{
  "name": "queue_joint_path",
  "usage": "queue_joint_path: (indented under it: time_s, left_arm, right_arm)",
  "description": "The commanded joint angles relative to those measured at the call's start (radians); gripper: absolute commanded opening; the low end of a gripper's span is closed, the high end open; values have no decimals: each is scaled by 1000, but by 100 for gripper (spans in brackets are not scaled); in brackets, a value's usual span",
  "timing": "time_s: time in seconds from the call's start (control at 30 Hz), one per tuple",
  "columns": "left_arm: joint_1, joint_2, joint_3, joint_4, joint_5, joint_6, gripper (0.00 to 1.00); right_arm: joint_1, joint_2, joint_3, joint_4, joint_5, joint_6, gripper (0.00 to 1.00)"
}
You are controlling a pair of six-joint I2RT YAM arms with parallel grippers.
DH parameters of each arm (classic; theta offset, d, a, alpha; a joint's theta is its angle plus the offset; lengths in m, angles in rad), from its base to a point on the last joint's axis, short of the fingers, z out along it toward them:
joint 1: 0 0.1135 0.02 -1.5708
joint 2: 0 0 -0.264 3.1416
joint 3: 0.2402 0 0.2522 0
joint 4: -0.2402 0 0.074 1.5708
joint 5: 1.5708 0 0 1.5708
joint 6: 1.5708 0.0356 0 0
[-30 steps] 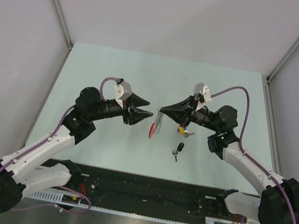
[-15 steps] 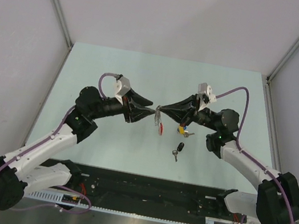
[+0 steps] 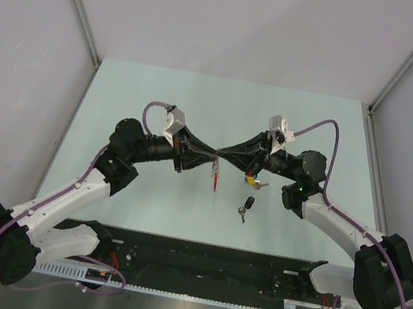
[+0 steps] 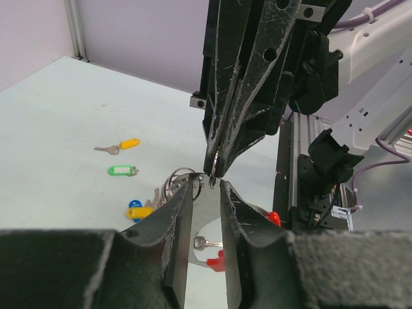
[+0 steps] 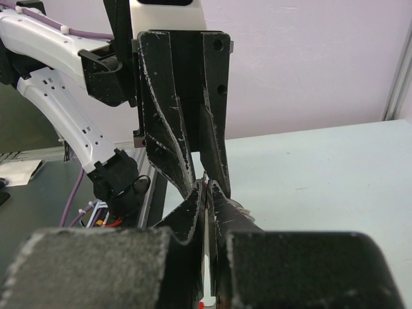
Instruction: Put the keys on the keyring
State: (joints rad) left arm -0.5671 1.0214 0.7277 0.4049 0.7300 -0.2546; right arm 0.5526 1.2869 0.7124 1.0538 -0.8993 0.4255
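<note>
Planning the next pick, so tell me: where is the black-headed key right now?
In the top view, the black-headed key lies loose on the table right of centre, just nearer the bases than the blue-and-yellow key.

The right gripper [image 5: 206, 194] has its fingers pressed nearly together on the keyring [image 5: 239, 207], a grey bit of which shows just right of the tips. The left gripper [image 5: 205, 183] points down at it, fingers parted around those tips.
</note>
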Motion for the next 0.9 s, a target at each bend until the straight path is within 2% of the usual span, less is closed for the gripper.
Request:
queue_joint_path:
  time_s: [0.0,0.5,0.7,0.77,0.87]
  left_arm:
    - [-7,-1,50,38,54,6,28]
    - [-7,31,95,-34,164,86,25]
    - [-7,40,99,-49,164,95,13]
    - [-7,40,101,-54,158,100,2]
    - [-7,39,108,-89,134,123,0]
  right_arm:
    - [6,0,2,55,-7,-14,0]
    - [10,17,15,52,-55,-21,0]
    - [12,20,21,38,-66,-30,0]
    - [15,22,21,32,-70,-31,0]
    - [15,19,22,20,-72,-33,0]
